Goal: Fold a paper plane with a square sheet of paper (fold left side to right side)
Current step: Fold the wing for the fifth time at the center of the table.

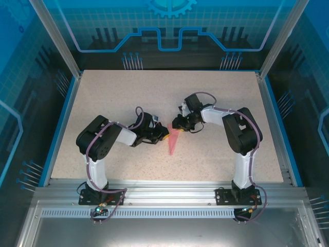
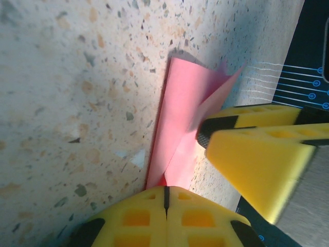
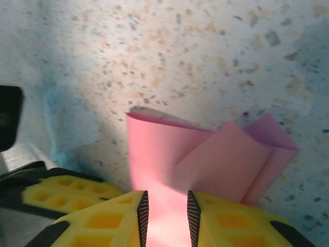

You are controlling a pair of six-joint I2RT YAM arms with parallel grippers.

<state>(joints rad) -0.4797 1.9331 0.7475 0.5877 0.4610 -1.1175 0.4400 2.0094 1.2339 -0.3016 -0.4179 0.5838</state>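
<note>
The plane (image 1: 172,141) is lying on the table (image 1: 103,103) between my two pincers. Its point is aiming back toward my bases, and its long axis is running near to far, leaning slightly right. My left pincer (image 2: 165,189) is sitting at its left edge with the jaws pressed together, their seam meeting the paper's end. I cannot tell whether they are nipping it or only pressing it down. Farther out, my right pincer (image 3: 164,200) is standing over the wide end, jaws apart, with pink paper showing in the gap. The left is nearer the point, so I am judging that folding left onto right means swinging across that axis. The right wrist view is showing overlapping layers and one edge lifting, which the top view is flattening out.
</note>
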